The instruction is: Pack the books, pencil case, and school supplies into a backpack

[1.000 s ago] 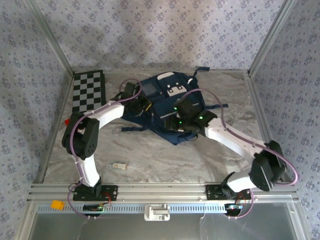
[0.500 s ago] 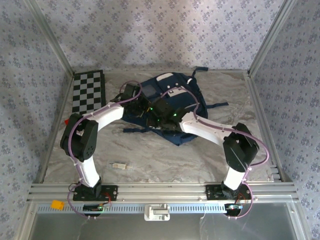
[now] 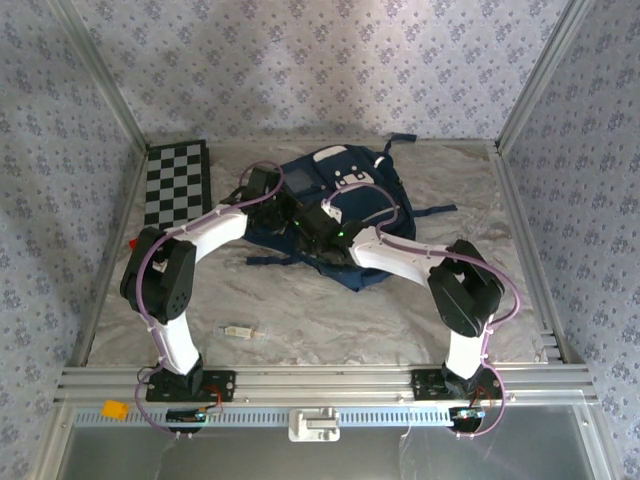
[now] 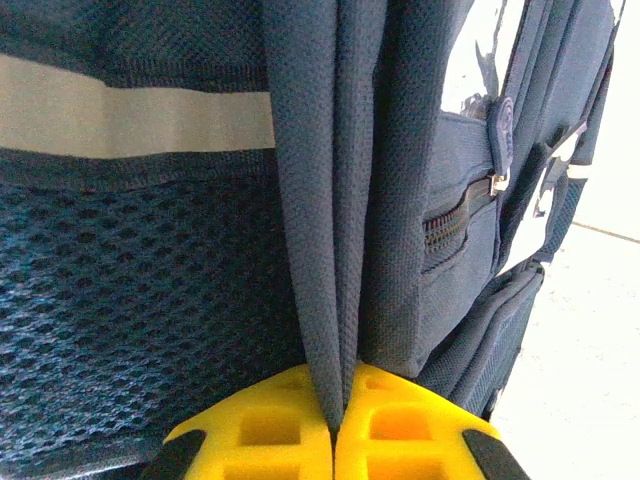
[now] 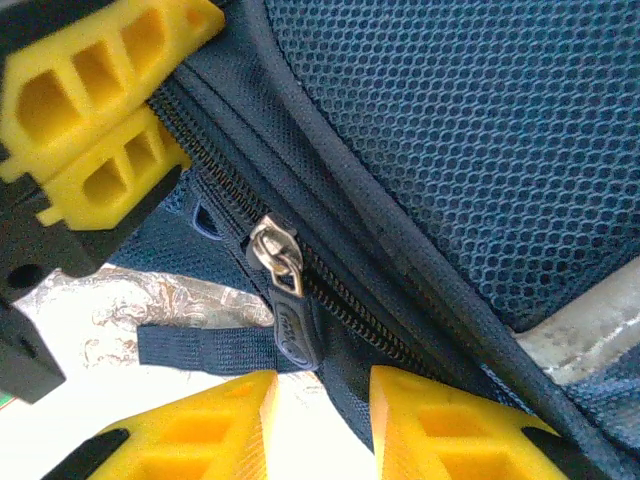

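The navy backpack (image 3: 350, 195) lies on the table's far middle with both arms reaching onto its near-left side. My left gripper (image 3: 287, 213) (image 4: 335, 428) is shut on a fold of the backpack's blue fabric (image 4: 340, 200) beside a mesh pocket (image 4: 130, 300). My right gripper (image 3: 318, 226) (image 5: 322, 405) is open, its yellow fingers either side of a dark zipper pull (image 5: 291, 328) that hangs from a metal slider (image 5: 272, 250). The left gripper's yellow fingers (image 5: 95, 90) sit just beyond that zipper. A small pale stick, the school supplies (image 3: 238, 330), lies on the near-left table. Books and pencil case are out of view.
A black-and-white chequered board (image 3: 178, 182) lies at the far left, with a tiny red block (image 3: 135, 243) by the left edge. Backpack straps (image 3: 270, 259) trail onto the marbled table (image 3: 350, 320). Metal frame posts bound both sides.
My right arm has swung left across the backpack, folding at the elbow, and its gripper now sits close to the left gripper at the zipper. The left arm has stayed put.
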{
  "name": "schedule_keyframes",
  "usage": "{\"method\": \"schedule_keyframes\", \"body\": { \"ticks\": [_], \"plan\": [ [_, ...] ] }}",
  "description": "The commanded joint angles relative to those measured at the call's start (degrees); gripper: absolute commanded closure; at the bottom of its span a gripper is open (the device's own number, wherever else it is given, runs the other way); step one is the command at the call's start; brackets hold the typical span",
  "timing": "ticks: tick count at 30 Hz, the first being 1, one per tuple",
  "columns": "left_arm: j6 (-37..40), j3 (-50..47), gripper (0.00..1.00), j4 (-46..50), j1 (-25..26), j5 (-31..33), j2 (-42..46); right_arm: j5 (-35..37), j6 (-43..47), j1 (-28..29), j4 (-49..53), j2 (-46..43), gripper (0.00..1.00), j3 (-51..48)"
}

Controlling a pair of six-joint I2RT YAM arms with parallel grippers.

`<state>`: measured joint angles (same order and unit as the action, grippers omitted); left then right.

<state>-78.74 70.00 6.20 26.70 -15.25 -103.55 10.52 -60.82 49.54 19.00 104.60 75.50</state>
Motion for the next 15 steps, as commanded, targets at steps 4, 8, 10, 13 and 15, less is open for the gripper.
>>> {"method": "schedule_keyframes", "body": {
  "ticks": [4,8,10,13,15],
  "plan": [
    [-1.4,0.8,1.00,-3.4,0.4,-3.4,2.8,4.1,-2.4,-0.8,-0.2,4.5,0.69,4.4],
    [-1.3,0.6,1.00,-3.3,0.4,-3.3,3.0,4.5,-2.0,-1.6,-1.4,5.1,0.71,5.2],
    [-1.3,0.6,1.00,-3.3,0.5,-3.2,3.0,5.6,-1.4,-1.8,-1.2,5.3,0.71,5.8],
    [-1.2,0.7,1.00,-3.3,0.5,-3.4,2.8,6.5,-1.2,-2.5,-0.6,5.6,0.72,6.1],
    [-1.2,0.6,1.00,-3.1,0.5,-3.3,2.8,5.9,-0.1,-3.0,-2.3,5.5,0.74,5.6]
  ]
}}
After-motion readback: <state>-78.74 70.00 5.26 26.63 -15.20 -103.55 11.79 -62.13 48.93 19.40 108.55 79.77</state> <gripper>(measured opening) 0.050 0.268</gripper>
